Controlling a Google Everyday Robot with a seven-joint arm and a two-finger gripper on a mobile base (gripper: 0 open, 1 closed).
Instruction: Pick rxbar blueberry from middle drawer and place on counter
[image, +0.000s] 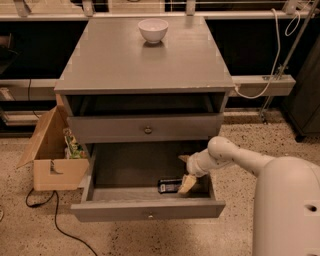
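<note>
The middle drawer (148, 210) is pulled open at the bottom of the grey cabinet, its plain front with a small pale knob facing me. The rxbar blueberry (169, 185), a small dark bar, lies flat on the drawer floor near the front right. My gripper (186, 174) reaches into the drawer from the right on a white arm, its pale fingertips (187, 184) just right of the bar and touching its end. The counter (147, 52) is the grey cabinet top above.
A white bowl (153, 29) stands at the back of the counter. A shut drawer front with a darker knob (148, 130) sits above the open one. An open cardboard box (55, 156) stands on the floor at the left, with a black cable (55, 220) by it.
</note>
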